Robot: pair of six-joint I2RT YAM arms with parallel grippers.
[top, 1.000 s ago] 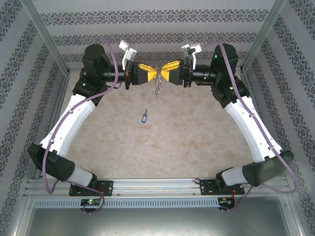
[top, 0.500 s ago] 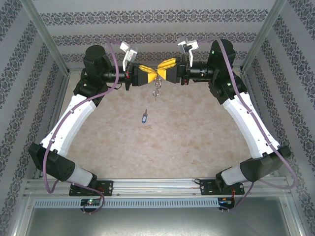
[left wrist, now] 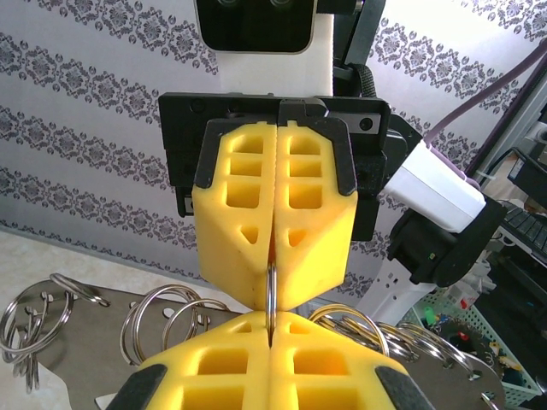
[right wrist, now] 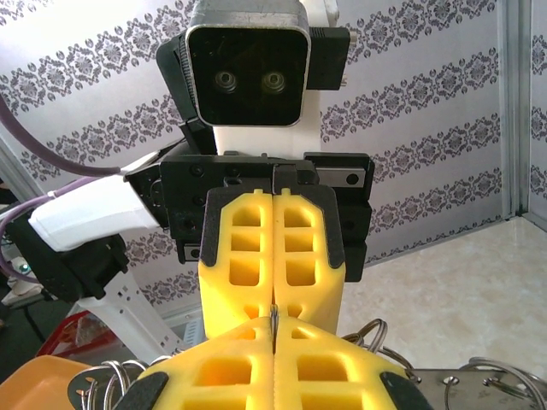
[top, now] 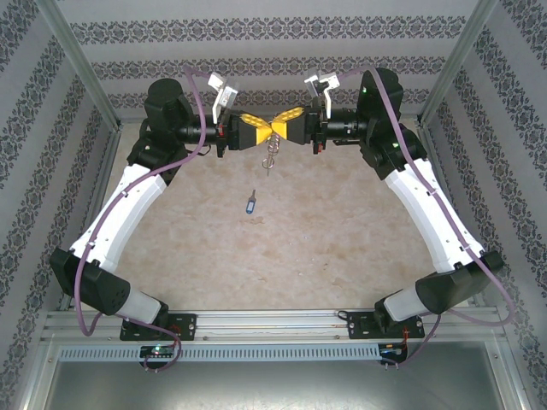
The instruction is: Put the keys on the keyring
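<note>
My left gripper (top: 266, 129) and right gripper (top: 283, 128) meet tip to tip high above the back of the table. Both are shut on the keyring (top: 272, 154), which hangs down between them. In the left wrist view my left gripper (left wrist: 272, 323) pinches the thin metal loop (left wrist: 272, 295) edge-on, and the right gripper's fingers (left wrist: 312, 256) clamp it from the other side. The right wrist view has my right gripper (right wrist: 273, 331) shut on the same loop (right wrist: 273, 317). The blue-headed key (top: 249, 203) lies alone on the table (top: 342, 231), below and slightly left of the grippers.
Several grey metal rings (left wrist: 162, 316) on a flat grey piece (left wrist: 94, 342) hang just under the fingers; some rings (right wrist: 376, 329) also appear in the right wrist view. Patterned walls (top: 273, 68) and metal posts (top: 81, 64) close in the back and sides.
The right gripper has shut on the keyring, and the right arm has shifted a little to the left. The left gripper has kept its grip. The key has not moved.
</note>
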